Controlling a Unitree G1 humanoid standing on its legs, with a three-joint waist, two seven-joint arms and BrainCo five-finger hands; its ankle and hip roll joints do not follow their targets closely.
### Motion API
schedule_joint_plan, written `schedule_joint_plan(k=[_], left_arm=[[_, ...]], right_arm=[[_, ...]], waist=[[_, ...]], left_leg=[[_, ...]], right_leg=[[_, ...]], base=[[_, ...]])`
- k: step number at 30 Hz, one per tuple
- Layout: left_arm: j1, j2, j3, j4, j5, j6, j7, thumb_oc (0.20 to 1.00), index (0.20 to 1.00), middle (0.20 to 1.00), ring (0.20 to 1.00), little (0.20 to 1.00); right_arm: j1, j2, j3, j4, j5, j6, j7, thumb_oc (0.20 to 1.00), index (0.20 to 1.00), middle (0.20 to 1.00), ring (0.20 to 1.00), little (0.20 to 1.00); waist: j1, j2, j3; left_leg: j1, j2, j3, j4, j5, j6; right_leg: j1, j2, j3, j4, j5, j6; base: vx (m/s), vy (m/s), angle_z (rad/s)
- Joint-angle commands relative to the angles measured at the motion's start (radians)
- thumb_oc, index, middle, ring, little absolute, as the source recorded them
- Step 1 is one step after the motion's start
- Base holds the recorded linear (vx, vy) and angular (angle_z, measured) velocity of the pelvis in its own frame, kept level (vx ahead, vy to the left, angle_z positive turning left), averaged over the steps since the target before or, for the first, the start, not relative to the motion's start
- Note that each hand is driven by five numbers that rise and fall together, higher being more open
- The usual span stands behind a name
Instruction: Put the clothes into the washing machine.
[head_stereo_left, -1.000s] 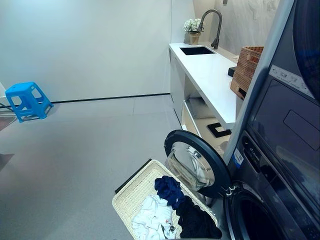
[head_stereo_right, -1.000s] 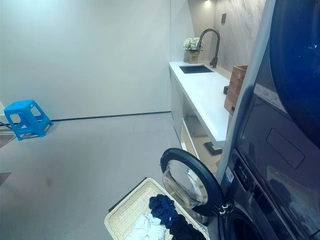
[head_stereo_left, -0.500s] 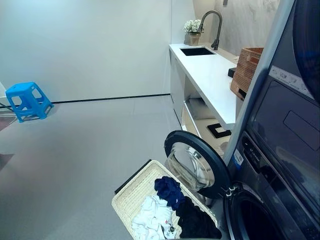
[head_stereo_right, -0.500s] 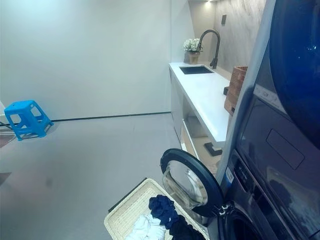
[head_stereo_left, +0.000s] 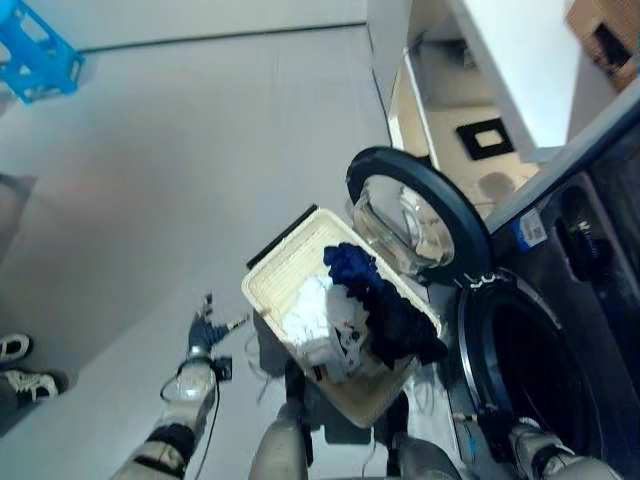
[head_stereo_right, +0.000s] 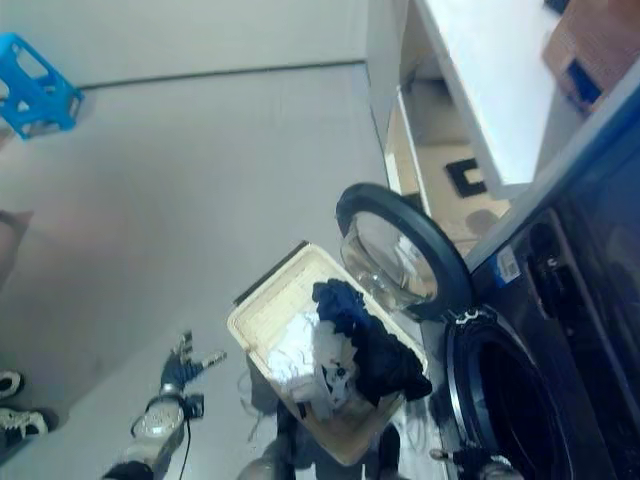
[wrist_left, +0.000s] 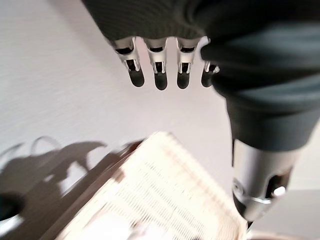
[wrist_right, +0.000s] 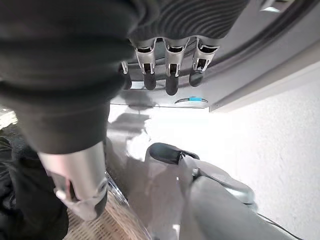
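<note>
a cream woven basket (head_stereo_left: 290, 280) sits on the smooth grey floor (head_stereo_left: 150, 180), heaped with crumpled white, navy and black clothes (head_stereo_left: 352, 310), just beside the washing machine (head_stereo_left: 560, 350) and its round glass door (head_stereo_left: 415, 225). left hand (head_stereo_left: 205, 328) hangs spread, empty; right hand (wrist_right: 165, 70) relaxed, fingers straight.

Bright, even indoor light; soft shadows on the floor (head_stereo_left: 150, 200); both wrist views motion-blurred.

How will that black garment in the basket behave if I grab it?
Probably floppy: the black garment lies crumpled and droops over the basket rim. Likely light but apt to snag, since it overlaps the blue garment. The left hand is open, beside the basket.
</note>
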Motion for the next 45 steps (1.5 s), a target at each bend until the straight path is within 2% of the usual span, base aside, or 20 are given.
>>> schedule_joint_plan(k=[1, 3, 5, 7, 11, 12, 15, 16, 19, 24, 30, 32, 39, 45], left_arm=[[-0.114, 0.069, 0.016, -0.048, 0.089, -0.061, 0.123, 1.000, 1.000, 1.000, 1.000, 1.000], [-0.152, 0.093, 0.000, -0.073, 0.124, -0.058, 0.153, 1.000, 1.000, 1.000, 1.000, 1.000], [-0.189, 0.122, -0.020, -0.109, 0.190, -0.048, 0.178, 1.000, 1.000, 1.000, 1.000, 1.000], [-0.233, 0.157, -0.057, -0.154, 0.259, -0.050, 0.149, 1.000, 1.000, 1.000, 1.000, 1.000], [-0.276, 0.207, -0.128, -0.211, 0.390, -0.039, 0.129, 1.000, 1.000, 1.000, 1.000, 1.000], [-0.305, 0.236, -0.177, -0.249, 0.422, -0.026, 0.107, 1.000, 1.000, 1.000, 1.000, 1.000], [-0.344, 0.262, -0.225, -0.285, 0.439, -0.010, 0.060, 1.000, 1.000, 1.000, 1.000, 1.000], [-0.379, 0.285, -0.268, -0.305, 0.456, 0.006, 0.006, 1.000, 1.000, 1.000, 1.000, 1.000], [-0.432, 0.317, -0.337, -0.339, 0.460, 0.024, -0.059, 1.000, 1.000, 1.000, 1.000, 1.000], [-0.508, 0.344, -0.432, -0.375, 0.475, 0.045, -0.134, 1.000, 1.000, 1.000, 1.000, 1.000], [-0.551, 0.350, -0.492, -0.389, 0.502, 0.057, -0.190, 1.000, 1.000, 1.000, 1.000, 1.000], [-0.579, 0.358, -0.530, -0.390, 0.531, 0.079, -0.210, 1.000, 1.000, 1.000, 1.000, 1.000], [-0.611, 0.351, -0.570, -0.347, 0.539, 0.137, -0.222, 1.000, 1.000, 1.000, 1.000, 1.000], [-0.624, 0.327, -0.594, -0.250, 0.613, 0.197, -0.210, 1.000, 1.000, 1.000, 1.000, 1.000]], right_arm=[[-0.056, -0.030, 0.036, -0.018, 0.063, 0.001, -0.003, 1.000, 1.000, 1.000, 1.000, 1.000], [-0.077, -0.038, 0.043, -0.026, 0.071, 0.001, -0.003, 1.000, 1.000, 1.000, 1.000, 1.000], [-0.091, -0.049, 0.047, -0.040, 0.081, 0.009, 0.000, 1.000, 1.000, 1.000, 1.000, 1.000], [-0.103, -0.057, 0.051, -0.058, 0.099, 0.014, 0.001, 1.000, 1.000, 1.000, 1.000, 1.000], [-0.119, -0.070, 0.047, -0.066, 0.096, 0.020, 0.003, 1.000, 1.000, 1.000, 1.000, 1.000], [-0.128, -0.081, 0.046, -0.071, 0.096, 0.026, 0.000, 1.000, 1.000, 1.000, 1.000, 1.000], [-0.140, -0.090, 0.043, -0.070, 0.100, 0.029, 0.000, 1.000, 1.000, 1.000, 1.000, 1.000], [-0.154, -0.098, 0.041, -0.067, 0.098, 0.033, 0.006, 1.000, 1.000, 1.000, 1.000, 1.000], [-0.173, -0.108, 0.045, -0.068, 0.093, 0.033, 0.011, 1.000, 1.000, 1.000, 1.000, 1.000], [-0.199, -0.126, 0.049, -0.066, 0.097, 0.027, 0.021, 1.000, 1.000, 1.000, 1.000, 1.000], [-0.218, -0.135, 0.052, -0.062, 0.106, 0.022, 0.028, 1.000, 1.000, 1.000, 1.000, 1.000], [-0.226, -0.140, 0.057, -0.060, 0.110, 0.016, 0.033, 1.000, 1.000, 1.000, 1.000, 1.000], [-0.230, -0.140, 0.069, -0.059, 0.123, 0.003, 0.033, 1.000, 1.000, 1.000, 1.000, 1.000], [-0.250, -0.138, 0.078, -0.063, 0.133, 0.004, 0.030, 1.000, 1.000, 1.000, 1.000, 1.000]], waist=[[0.029, -0.072, 0.065], [0.029, -0.078, 0.092], [0.027, -0.089, 0.092], [0.021, -0.099, 0.092], [0.011, -0.099, 0.092], [0.002, -0.096, 0.092], [-0.005, -0.094, 0.092], [-0.011, -0.093, 0.092], [-0.020, -0.088, 0.092], [-0.037, -0.078, 0.092], [-0.044, -0.075, 0.092], [-0.049, -0.074, 0.092], [-0.059, -0.082, 0.092], [-0.067, -0.092, 0.092]], left_leg=[[0.011, -0.069, 0.009, 0.027, -0.111, 0.015], [-0.042, -0.075, 0.001, 0.069, -0.113, 0.014], [-0.124, -0.082, -0.010, 0.125, -0.119, 0.013], [-0.215, -0.090, -0.024, 0.181, -0.125, 0.015], [-0.296, -0.096, -0.027, 0.221, -0.126, 0.016], [-0.341, -0.100, -0.020, 0.245, -0.128, 0.017], [-0.398, -0.106, -0.027, 0.291, -0.136, 0.019], [-0.435, -0.109, -0.030, 0.319, -0.141, 0.021], [-0.493, -0.111, -0.031, 0.361, -0.148, 0.022], [-0.562, -0.112, -0.036, 0.409, -0.158, 0.024], [-0.607, -0.108, -0.041, 0.448, -0.175, 0.025], [-0.628, -0.107, -0.044, 0.457, -0.175, 0.024], [-0.650, -0.104, -0.047, 0.468, -0.174, 0.022], [-0.662, -0.106, -0.049, 0.468, -0.169, 0.018]], right_leg=[[-0.194, -0.045, 0.006, 0.048, 0.120, 0.041], [-0.237, -0.044, 0.008, 0.072, 0.121, 0.040], [-0.306, -0.045, 0.004, 0.104, 0.125, 0.042], [-0.387, -0.045, 0.003, 0.145, 0.127, 0.042], [-0.467, -0.048, 0.003, 0.174, 0.136, 0.042], [-0.511, -0.047, 0.004, 0.190, 0.138, 0.041], [-0.560, -0.048, 0.005, 0.216, 0.140, 0.040], [-0.596, -0.044, 0.004, 0.236, 0.139, 0.039], [-0.651, -0.038, 0.010, 0.271, 0.136, 0.035], [-0.724, -0.031, 0.024, 0.304, 0.135, 0.031], [-0.770, -0.022, 0.035, 0.327, 0.131, 0.029], [-0.792, -0.017, 0.039, 0.335, 0.131, 0.027], [-0.810, -0.010, 0.044, 0.339, 0.134, 0.028], [-0.817, -0.002, 0.047, 0.329, 0.146, 0.030]], base=[[-0.13, -0.030, -0.01], [-0.09, -0.030, 0.01], [-0.07, -0.058, 0.02], [-0.08, -0.063, 0.08], [-0.06, -0.022, 0.10], [-0.06, -0.006, 0.07], [-0.03, -0.019, 0.02], [0.00, 0.000, 0.00], [-0.01, -0.014, 0.00], [0.01, -0.003, 0.01], [0.01, -0.007, 0.00], [0.00, 0.000, 0.00], [0.00, 0.000, 0.00], [0.00, 0.000, 0.00]])
